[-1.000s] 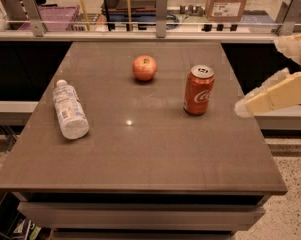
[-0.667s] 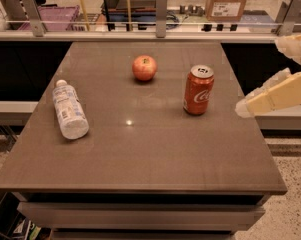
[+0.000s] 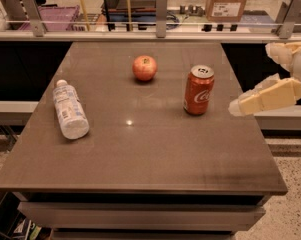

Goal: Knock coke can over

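The coke can (image 3: 198, 90), red with white script and a silver top, stands upright on the brown table (image 3: 140, 154), right of the middle. My gripper (image 3: 250, 80) is at the right edge of the view, beyond the table's right side and level with the can. Its cream fingers (image 3: 264, 99) are spread apart and hold nothing. The lower fingertip points left at the can, a short gap away and not touching it.
A red apple (image 3: 144, 67) sits behind and left of the can. A clear water bottle (image 3: 70, 110) lies on its side near the table's left edge. A railing with metal posts (image 3: 161, 14) and a cardboard box (image 3: 226, 5) stand behind the table.
My gripper has edged very slightly left toward the can. The can, apple and bottle have not moved.
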Tool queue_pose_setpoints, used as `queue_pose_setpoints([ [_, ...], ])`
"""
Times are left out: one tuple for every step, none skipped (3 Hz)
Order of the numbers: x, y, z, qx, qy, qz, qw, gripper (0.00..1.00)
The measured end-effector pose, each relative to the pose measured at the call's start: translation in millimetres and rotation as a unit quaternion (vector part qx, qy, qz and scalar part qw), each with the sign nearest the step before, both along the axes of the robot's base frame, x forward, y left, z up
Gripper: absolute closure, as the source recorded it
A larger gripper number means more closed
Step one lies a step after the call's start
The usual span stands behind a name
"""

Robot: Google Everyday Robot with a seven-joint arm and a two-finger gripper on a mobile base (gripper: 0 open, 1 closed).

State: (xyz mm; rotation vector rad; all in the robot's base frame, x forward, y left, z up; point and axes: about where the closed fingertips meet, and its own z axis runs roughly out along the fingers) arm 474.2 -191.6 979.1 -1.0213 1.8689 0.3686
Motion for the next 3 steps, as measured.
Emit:
queue_pose_setpoints([
  [15,3,-21,0.028,-0.009,0.009,0.9995,0.0],
  [28,7,-46,0.049,-0.009,0.013,0.9987,0.0],
  [40,12,-71,0.069,-0.009,0.014,0.9975,0.0],
])
